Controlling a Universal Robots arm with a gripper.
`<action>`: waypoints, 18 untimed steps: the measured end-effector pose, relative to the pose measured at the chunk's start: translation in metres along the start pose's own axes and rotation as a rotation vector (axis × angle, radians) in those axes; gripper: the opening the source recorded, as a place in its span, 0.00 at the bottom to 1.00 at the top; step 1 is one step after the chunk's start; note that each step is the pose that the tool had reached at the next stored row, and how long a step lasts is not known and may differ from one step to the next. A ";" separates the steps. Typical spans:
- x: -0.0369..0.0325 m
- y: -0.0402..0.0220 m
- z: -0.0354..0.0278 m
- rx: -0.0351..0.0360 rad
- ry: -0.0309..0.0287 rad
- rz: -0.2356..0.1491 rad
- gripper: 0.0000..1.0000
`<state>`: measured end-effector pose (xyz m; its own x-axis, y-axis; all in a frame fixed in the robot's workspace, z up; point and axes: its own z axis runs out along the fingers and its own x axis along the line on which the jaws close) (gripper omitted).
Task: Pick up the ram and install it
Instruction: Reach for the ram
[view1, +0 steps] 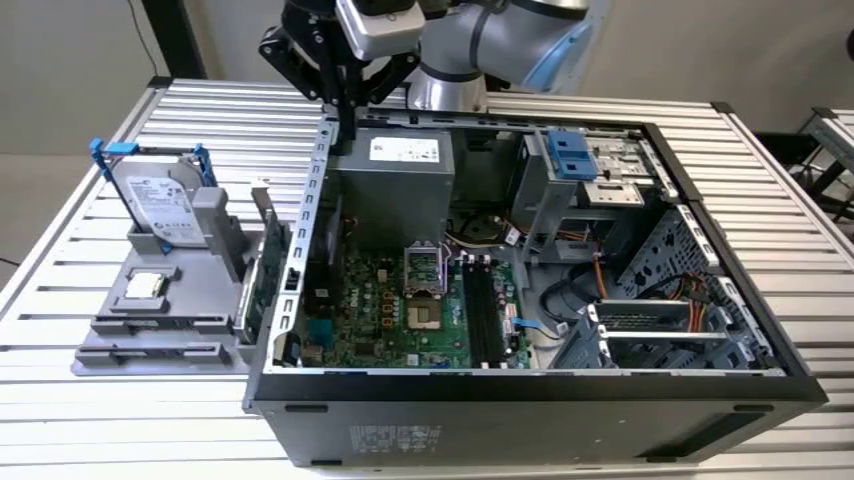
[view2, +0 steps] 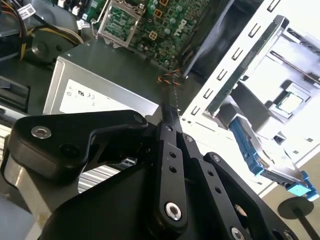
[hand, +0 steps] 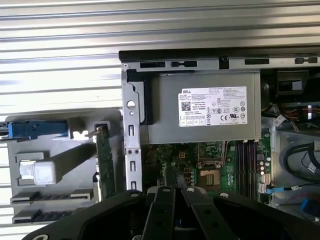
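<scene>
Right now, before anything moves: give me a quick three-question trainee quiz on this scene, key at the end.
1. True or false: the end effector is carrying a part.
2. Which item with blue handles stands in the gray fixture beside the case? A) hard drive B) keyboard C) battery
3. In the exterior view, which boxy gray unit inside the case is nearest the end effector?

Key:
1. False. It is shut and empty, above the case's rear corner.
2. A.
3. The power supply.
</scene>
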<state>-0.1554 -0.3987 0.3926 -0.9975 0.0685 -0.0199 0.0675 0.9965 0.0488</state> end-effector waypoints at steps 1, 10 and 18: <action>0.0024 -0.0002 -0.0001 0.0000 -0.0001 0.000 0.00; 0.0080 -0.0006 -0.0002 0.0000 0.0000 -0.001 0.00; 0.0186 -0.0013 -0.0004 0.0000 0.0000 -0.001 0.00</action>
<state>-0.1740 -0.3987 0.3926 -0.9975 0.0677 -0.0200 0.0666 0.9966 0.0489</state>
